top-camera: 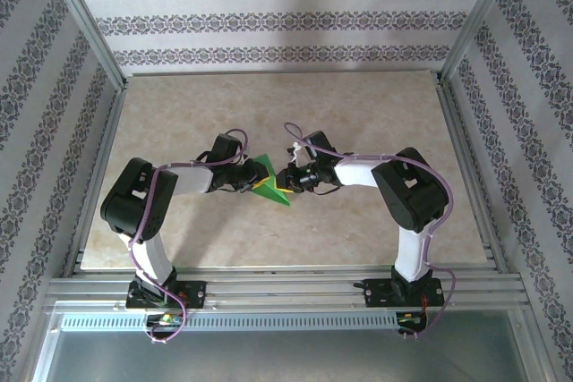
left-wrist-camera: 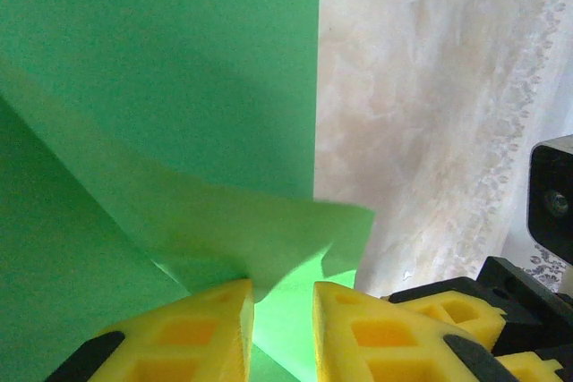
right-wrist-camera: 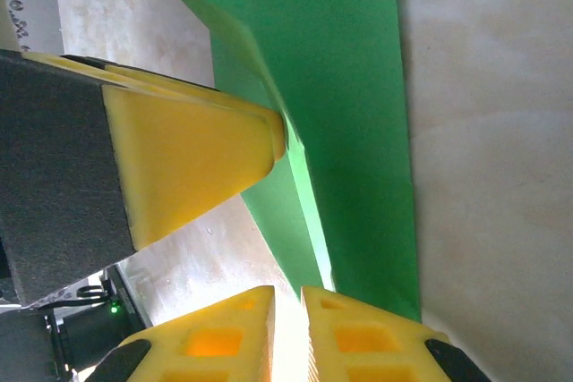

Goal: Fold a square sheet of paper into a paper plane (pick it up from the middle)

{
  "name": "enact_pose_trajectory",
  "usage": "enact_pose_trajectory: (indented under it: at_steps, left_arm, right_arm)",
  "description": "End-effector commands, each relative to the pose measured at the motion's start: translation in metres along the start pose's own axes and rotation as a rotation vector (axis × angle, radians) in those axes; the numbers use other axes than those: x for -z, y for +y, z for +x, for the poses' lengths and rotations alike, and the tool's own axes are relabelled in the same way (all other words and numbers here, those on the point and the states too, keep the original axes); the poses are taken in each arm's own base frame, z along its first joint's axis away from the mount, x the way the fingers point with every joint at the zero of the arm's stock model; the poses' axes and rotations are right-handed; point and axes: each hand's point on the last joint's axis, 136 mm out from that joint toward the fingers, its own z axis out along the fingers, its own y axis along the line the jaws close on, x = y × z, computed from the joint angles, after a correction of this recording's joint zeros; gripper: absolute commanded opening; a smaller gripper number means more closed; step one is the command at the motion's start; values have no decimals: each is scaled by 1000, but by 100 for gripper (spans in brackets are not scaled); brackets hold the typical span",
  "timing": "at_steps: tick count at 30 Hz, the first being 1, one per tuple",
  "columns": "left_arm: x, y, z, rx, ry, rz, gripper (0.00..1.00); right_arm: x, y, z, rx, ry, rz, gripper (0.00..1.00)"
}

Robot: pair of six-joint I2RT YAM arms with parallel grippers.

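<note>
The square sheet of paper (top-camera: pixel 269 187) is bright green, folded into a pointed creased shape, and held up between the two grippers at the table's middle. My left gripper (top-camera: pixel 253 180) reaches it from the left. In the left wrist view its yellow fingertips (left-wrist-camera: pixel 282 288) stand a little apart, with a loose flap of the paper (left-wrist-camera: pixel 161 69) in the gap. My right gripper (top-camera: pixel 286 176) meets it from the right. Its fingers (right-wrist-camera: pixel 287 292) stand a little apart at the paper's creased edge (right-wrist-camera: pixel 349 87). A left finger (right-wrist-camera: pixel 188 158) presses against the fold.
The beige marbled table top (top-camera: pixel 358 123) lies under both arms. Aluminium frame posts and a rail (top-camera: pixel 286 288) ring it, with patterned walls behind. The right arm's black wrist housing (left-wrist-camera: pixel 548 199) hangs close beside the left gripper.
</note>
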Motion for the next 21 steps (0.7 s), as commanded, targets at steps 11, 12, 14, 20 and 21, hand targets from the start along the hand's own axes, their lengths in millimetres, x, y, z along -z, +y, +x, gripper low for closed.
enact_pose_trajectory:
  at_steps: [11, 12, 14, 20, 21]
  left_arm:
    - [0, -16, -7, -22, -1, 64, 27]
    - [-1, -16, -7, -21, 0, 63, 27]
    - [-2, -14, -7, -16, 2, 59, 27]
    - [-4, -10, -6, -6, 6, 44, 29]
    - [-4, -10, -7, -5, 6, 42, 29]
  right_arm:
    - [-2, -9, 7, 15, 14, 15, 18]
    - [-2, -10, 7, 13, 16, 17, 18]
    - [-3, -12, 6, 9, 16, 21, 18]
    - [-6, -17, 5, 2, 20, 31, 18]
    - [-6, -17, 5, 1, 19, 32, 18]
